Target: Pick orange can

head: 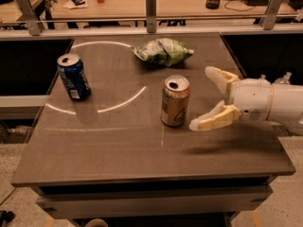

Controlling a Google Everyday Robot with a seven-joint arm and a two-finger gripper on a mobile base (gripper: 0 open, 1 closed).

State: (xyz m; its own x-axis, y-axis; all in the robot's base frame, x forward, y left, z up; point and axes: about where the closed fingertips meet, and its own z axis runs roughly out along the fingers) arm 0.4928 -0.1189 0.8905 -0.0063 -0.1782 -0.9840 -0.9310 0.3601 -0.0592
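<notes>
The orange can stands upright near the middle of the grey table, with a silver top and a dark triangular mark on its side. My gripper comes in from the right, just to the right of the can and a little above the table. Its two cream fingers are spread wide open and empty, pointing left at the can without touching it.
A blue can stands upright at the table's left side. A green chip bag lies at the back behind the orange can. A metal rail and a desk with clutter lie beyond the far edge.
</notes>
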